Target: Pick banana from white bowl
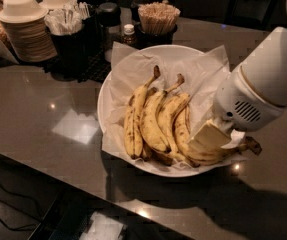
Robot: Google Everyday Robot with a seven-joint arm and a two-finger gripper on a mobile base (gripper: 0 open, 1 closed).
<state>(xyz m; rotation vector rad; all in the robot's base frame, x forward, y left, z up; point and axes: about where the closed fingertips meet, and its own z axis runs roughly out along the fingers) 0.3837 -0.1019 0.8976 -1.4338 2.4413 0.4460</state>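
The white bowl (pixel 114 79), lined with crinkled white paper, stands in the middle of the dark counter and holds several bananas. The longest, curved banana (pixel 184 134) lies at the bowl's right side. Its dark stem end (pixel 253 145) sticks out past the bowl's right rim. My gripper (pixel 209 136) is down on the lower right part of this banana and covers its middle. The white arm body (pixel 265 81) reaches in from the right. The shorter bananas (pixel 150 119) lie bunched to the left of it.
A stack of small cream paper bowls (pixel 25 26) stands at the back left. Black holders with wrapped items (pixel 70 29), a small bottle (pixel 129 34) and a cup of wooden sticks (pixel 158 19) stand behind the bowl. The counter's front edge runs along the bottom left.
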